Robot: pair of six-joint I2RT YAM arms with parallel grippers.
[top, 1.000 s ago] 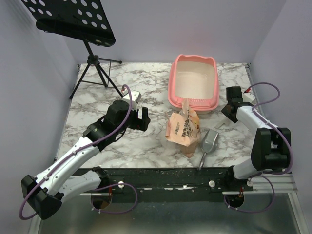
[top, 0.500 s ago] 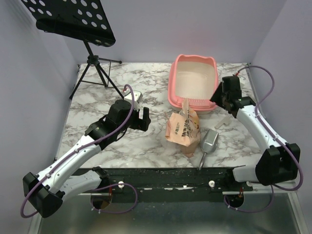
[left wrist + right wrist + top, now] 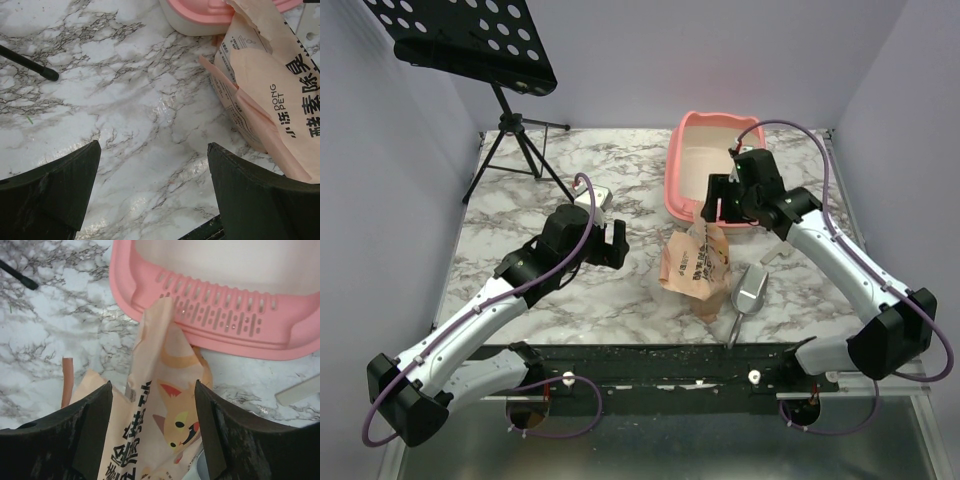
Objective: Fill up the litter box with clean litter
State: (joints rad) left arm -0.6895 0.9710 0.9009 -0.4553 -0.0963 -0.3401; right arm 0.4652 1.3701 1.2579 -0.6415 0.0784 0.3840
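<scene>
The pink litter box [image 3: 674, 185] stands at the back centre, its pale inside [image 3: 715, 150] showing; its slotted near rim [image 3: 225, 325] fills the top of the right wrist view. The clean litter is out of view. An orange-tan printed bag [image 3: 695, 262] lies just in front of the box, its twisted top against the rim. My right gripper [image 3: 722, 207] hovers open above the bag's top [image 3: 165, 405], touching nothing, with the bag showing between the fingers [image 3: 152, 390]. My left gripper [image 3: 610, 245] is open and empty over bare marble [image 3: 152, 150], left of the bag [image 3: 270, 90].
A grey metal scoop [image 3: 750, 290] lies right of the bag near the front edge. A black music stand [image 3: 510, 130] stands at the back left, one foot [image 3: 30, 62] near my left gripper. A pale strip [image 3: 300, 390] lies on the marble beside the box.
My right arm has swung left from the table's right side to above the bag and the box's near rim, and its jaws have widened. The left arm has not moved.
</scene>
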